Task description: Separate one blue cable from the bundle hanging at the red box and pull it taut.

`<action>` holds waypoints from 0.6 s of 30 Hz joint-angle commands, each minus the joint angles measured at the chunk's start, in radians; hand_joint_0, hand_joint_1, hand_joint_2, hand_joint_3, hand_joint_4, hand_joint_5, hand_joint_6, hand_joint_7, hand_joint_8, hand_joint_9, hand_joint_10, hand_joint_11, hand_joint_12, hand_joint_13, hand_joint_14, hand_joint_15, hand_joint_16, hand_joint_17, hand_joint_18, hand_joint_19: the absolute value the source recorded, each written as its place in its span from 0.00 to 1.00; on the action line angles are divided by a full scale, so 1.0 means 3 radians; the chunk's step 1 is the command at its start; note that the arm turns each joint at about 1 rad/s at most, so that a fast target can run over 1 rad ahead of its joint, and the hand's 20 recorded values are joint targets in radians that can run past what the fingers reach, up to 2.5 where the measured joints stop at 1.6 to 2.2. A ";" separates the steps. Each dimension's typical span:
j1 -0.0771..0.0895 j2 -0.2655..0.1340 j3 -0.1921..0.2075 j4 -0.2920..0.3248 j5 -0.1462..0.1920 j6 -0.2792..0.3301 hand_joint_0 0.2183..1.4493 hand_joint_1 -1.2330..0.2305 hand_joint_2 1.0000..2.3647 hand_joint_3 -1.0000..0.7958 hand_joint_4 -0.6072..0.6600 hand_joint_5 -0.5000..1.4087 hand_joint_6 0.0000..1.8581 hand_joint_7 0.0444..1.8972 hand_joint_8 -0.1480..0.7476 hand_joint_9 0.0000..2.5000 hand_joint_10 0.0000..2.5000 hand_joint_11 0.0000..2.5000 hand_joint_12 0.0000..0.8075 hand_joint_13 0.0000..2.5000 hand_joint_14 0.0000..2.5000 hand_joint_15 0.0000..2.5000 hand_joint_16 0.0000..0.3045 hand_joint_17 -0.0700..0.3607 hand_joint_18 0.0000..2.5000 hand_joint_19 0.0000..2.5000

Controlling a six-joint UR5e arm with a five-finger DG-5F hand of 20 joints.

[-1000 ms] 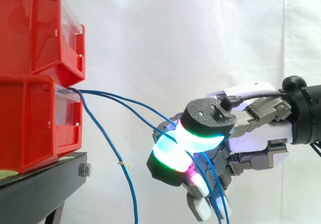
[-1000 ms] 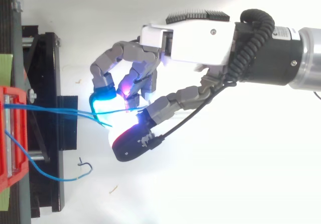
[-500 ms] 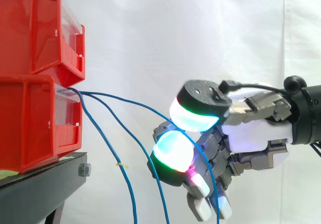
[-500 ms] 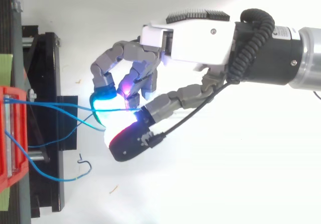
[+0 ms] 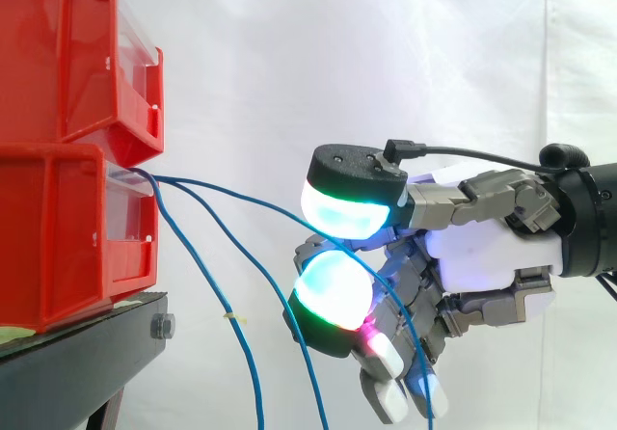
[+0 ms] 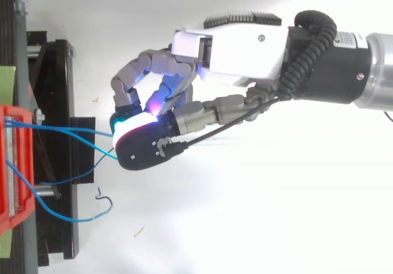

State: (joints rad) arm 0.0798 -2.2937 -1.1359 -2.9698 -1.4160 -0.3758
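Three blue cables (image 5: 230,307) leave red bin (image 5: 58,228); top cable (image 5: 255,200) runs across hand (image 5: 482,256), hold cannot be told; lower ends cut off.

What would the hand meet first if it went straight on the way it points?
The blue cables strung just ahead of the hand; past them, likely the lower red bin, though depth is unclear.
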 commanded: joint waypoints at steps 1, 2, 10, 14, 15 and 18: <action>0.0000 0.0001 -0.0003 0.0000 0.0001 0.0000 0.30 0.40 0.01 0.45 0.60 0.18 0.47 0.61 0.60 0.41 0.01 0.37 0.53 0.43 0.01 0.25 0.20 0.48 0.46 0.24; 0.0000 0.0001 -0.0003 0.0000 0.0001 0.0000 0.30 0.38 0.01 0.46 0.60 0.18 0.47 0.61 0.60 0.41 0.01 0.37 0.53 0.43 0.01 0.26 0.20 0.48 0.46 0.24; 0.0000 0.0001 0.0002 0.0000 0.0001 0.0000 0.33 0.31 0.01 0.47 0.55 0.17 0.48 0.64 0.58 0.39 0.01 0.39 0.52 0.42 0.01 0.26 0.19 0.46 0.44 0.24; 0.0000 -0.0004 -0.0003 0.0000 0.0001 0.0000 0.34 0.29 0.01 0.47 0.52 0.17 0.49 0.64 0.57 0.39 0.01 0.38 0.50 0.41 0.01 0.26 0.18 0.45 0.43 0.24; 0.0000 -0.0004 -0.0003 0.0000 0.0001 0.0005 0.34 0.29 0.01 0.46 0.51 0.17 0.49 0.64 0.57 0.39 0.01 0.39 0.50 0.41 0.01 0.26 0.18 0.45 0.43 0.24; 0.0005 0.0001 -0.0003 0.0000 0.0001 0.0015 0.36 0.29 0.01 0.45 0.47 0.17 0.49 0.67 0.55 0.38 0.01 0.39 0.49 0.41 0.01 0.26 0.17 0.44 0.42 0.24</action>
State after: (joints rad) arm 0.0799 -2.2941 -1.1366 -2.9698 -1.4159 -0.3743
